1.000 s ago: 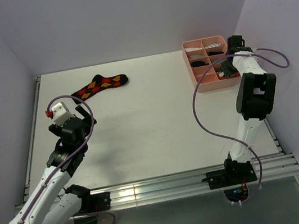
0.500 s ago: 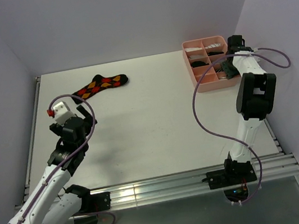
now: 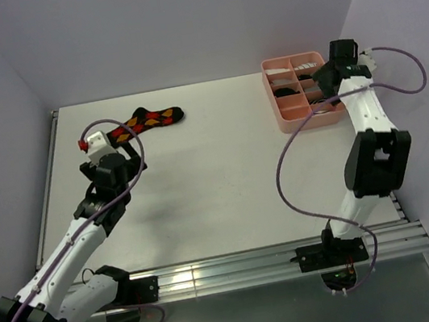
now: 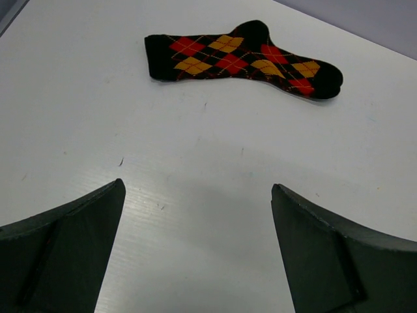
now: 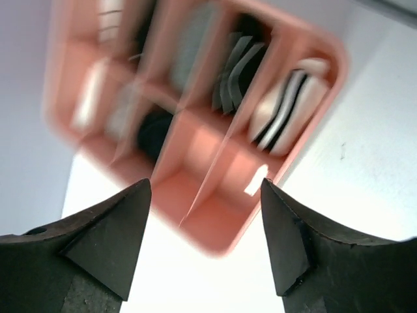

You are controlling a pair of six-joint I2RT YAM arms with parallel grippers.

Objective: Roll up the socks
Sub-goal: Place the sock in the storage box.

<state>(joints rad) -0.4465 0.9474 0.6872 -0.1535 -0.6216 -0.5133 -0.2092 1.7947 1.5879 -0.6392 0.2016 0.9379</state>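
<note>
The argyle sock [image 3: 145, 122] — soft knit, black with red-yellow diamonds — lies flat on the smooth white desk [image 3: 224, 168], upper left of the overhead view. Left gripper [image 4: 197, 189] gapes wide near it; right gripper [image 5: 205, 186], likewise apart and empty, hovers over the pink compartment tray [image 5: 212, 231].

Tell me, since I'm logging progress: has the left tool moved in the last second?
Yes: the left tool moved closer to the argyle sock.

Built of white links and black joints, left arm [image 3: 66, 254] and right arm [image 3: 366, 110] alike. Trailed by a looping purple cable [image 3: 277, 174] each. Tipped with dark, wedge-shaped fingers [image 4: 65, 254].
</note>
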